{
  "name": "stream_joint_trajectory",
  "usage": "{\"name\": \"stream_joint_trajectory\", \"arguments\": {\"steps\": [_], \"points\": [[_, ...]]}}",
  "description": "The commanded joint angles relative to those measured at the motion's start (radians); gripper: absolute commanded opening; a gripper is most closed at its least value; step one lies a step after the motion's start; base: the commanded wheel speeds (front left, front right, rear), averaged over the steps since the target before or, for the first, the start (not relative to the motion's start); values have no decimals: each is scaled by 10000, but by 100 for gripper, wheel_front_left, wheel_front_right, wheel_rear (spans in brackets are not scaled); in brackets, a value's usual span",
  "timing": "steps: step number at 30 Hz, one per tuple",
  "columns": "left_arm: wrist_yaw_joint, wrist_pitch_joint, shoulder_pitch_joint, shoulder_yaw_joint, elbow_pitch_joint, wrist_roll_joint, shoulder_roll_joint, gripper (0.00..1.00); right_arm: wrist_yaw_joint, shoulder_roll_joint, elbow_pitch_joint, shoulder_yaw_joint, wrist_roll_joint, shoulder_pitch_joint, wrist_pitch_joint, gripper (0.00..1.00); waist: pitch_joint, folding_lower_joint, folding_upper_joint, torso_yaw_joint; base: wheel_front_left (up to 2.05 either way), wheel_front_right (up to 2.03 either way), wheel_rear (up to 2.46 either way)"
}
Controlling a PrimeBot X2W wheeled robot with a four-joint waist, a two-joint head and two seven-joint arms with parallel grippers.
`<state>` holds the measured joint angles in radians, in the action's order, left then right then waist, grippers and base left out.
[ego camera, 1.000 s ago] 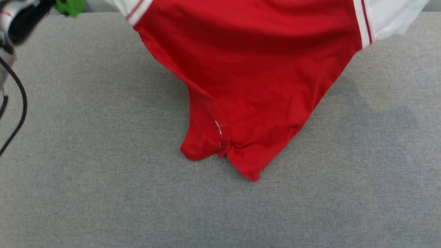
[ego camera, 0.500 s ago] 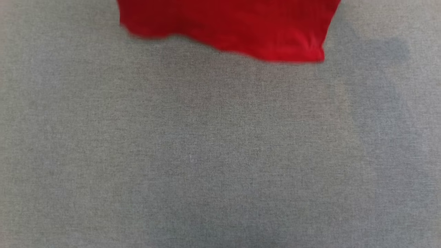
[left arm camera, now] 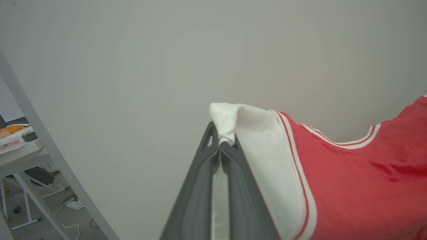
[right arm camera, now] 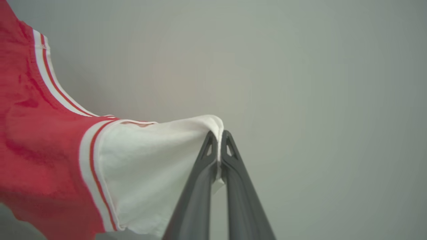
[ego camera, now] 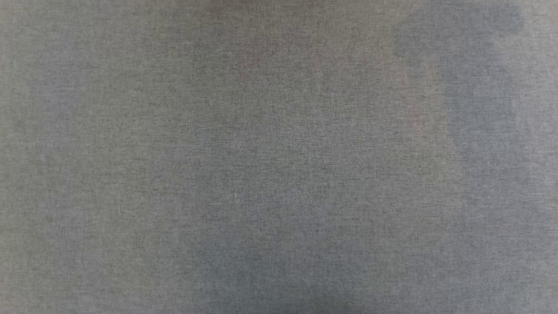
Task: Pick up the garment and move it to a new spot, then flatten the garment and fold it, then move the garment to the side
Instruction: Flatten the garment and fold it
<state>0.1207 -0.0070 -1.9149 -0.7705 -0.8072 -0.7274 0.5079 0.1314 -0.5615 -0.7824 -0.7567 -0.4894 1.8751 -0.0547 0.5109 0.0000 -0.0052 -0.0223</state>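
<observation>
The garment (left arm camera: 350, 180) is a red T-shirt with white sleeves and red-and-white striped trim, and it hangs in the air in front of a pale wall. My left gripper (left arm camera: 220, 144) is shut on the edge of one white sleeve, with cloth bunched above its tips. In the right wrist view the garment (right arm camera: 43, 156) stretches to the left, and my right gripper (right arm camera: 218, 136) is shut on the other white sleeve. The red body sags between the two grips, collar trim curving along its upper edge.
The grey fabric table top (ego camera: 279, 174) spreads across the head view, crossed by soft shadows. In the left wrist view a grey slanted post (left arm camera: 50, 153) and a cluttered desk (left arm camera: 16, 146) with cables on the floor stand at the left.
The garment's hem, seen against the grey surface a second ago, has risen out of the head view's top edge. The left arm seen at the upper left then has also left that view.
</observation>
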Motion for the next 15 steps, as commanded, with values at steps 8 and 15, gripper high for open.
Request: {"name": "stream_joint_trajectory", "arguments": {"steps": [8,15], "points": [[94,-812,1596,-501,-557,-662,-156,0,-7,293,-409,-1199,-1100,-1315,915,0,173,0,52,30,0,0,0],[97,-1327,3410,-1113,-83,-1318,322,0,-7,333,-210,-2284,-1916,-2772,1386,0,-226,0,52,26,0,0,0]]}}
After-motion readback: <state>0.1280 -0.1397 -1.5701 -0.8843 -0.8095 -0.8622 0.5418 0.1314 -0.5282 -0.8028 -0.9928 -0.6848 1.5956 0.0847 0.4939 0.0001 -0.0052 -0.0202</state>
